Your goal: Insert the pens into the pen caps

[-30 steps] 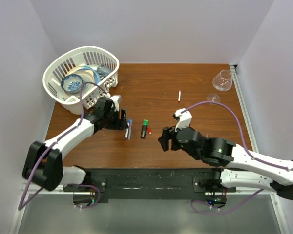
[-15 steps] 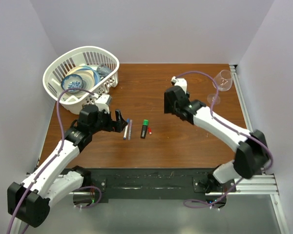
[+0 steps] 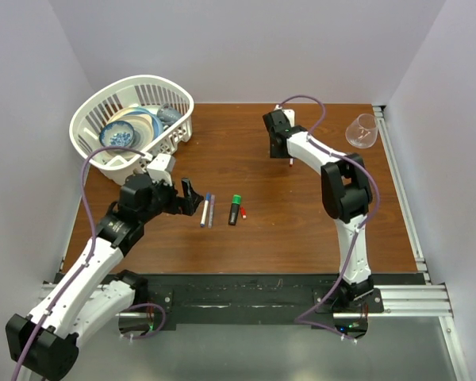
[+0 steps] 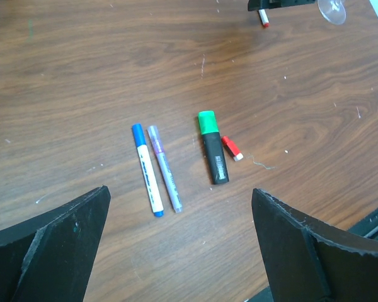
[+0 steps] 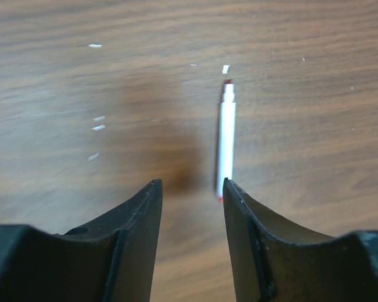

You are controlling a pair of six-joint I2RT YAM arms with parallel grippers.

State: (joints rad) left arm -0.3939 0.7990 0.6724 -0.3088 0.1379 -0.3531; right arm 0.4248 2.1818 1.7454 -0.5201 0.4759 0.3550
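Pens (image 4: 164,168) flat on wooden table (image 4: 302,94)

Brown wood-grain table (image 3: 301,230), plain pale lavender walls (image 3: 246,48) on three sides, black rail (image 3: 246,295) along near edge, even light

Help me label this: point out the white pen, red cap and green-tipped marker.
white pen (image 5: 225,141), right wrist view, mid-barrel.
red cap (image 4: 232,148), left wrist view, its middle.
green-tipped marker (image 4: 213,151), left wrist view, black body.

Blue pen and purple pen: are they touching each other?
Apart. The left wrist view shows the blue pen and the purple pen lying side by side, with a plain gap between them along their whole length.
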